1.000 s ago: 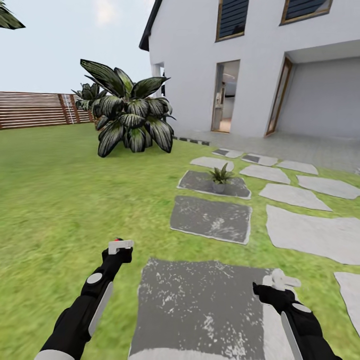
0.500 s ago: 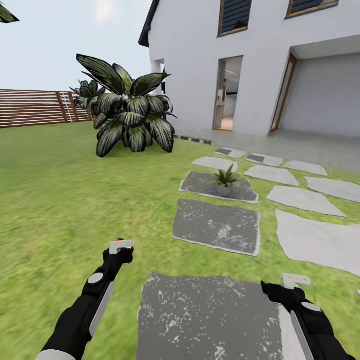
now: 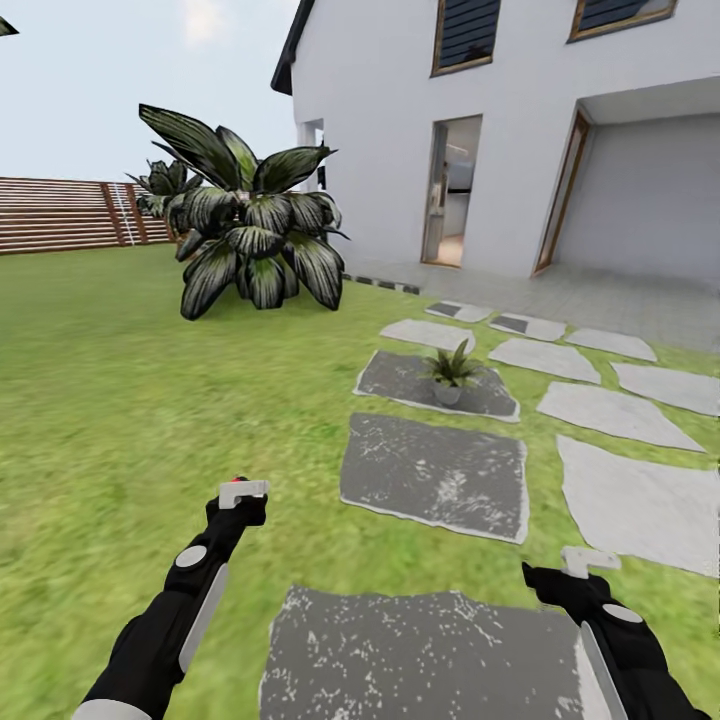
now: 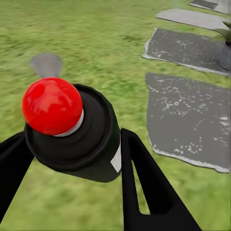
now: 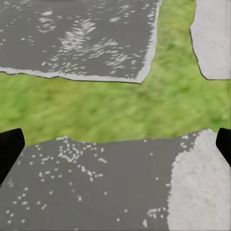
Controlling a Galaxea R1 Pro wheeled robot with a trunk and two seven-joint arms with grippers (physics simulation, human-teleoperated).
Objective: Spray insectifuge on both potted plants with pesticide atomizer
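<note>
my left gripper (image 4: 72, 159) clamps the pesticide atomizer (image 4: 82, 139), red dot up, white label unreadable. right gripper (image 5: 115, 144) spread wide. potted plant (image 3: 450, 372) far ahead on stepping stone (image 3: 400, 378).

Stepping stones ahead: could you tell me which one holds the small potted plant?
The third dark stepping stone ahead, carrying the potted plant; the nearer dark stones and pale ones are bare.

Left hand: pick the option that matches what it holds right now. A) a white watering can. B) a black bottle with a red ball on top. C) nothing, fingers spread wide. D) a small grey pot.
B: in the left wrist view the left hand has its black fingers closed on either side of the pesticide atomizer, a black bottle topped by a red ball.
</note>
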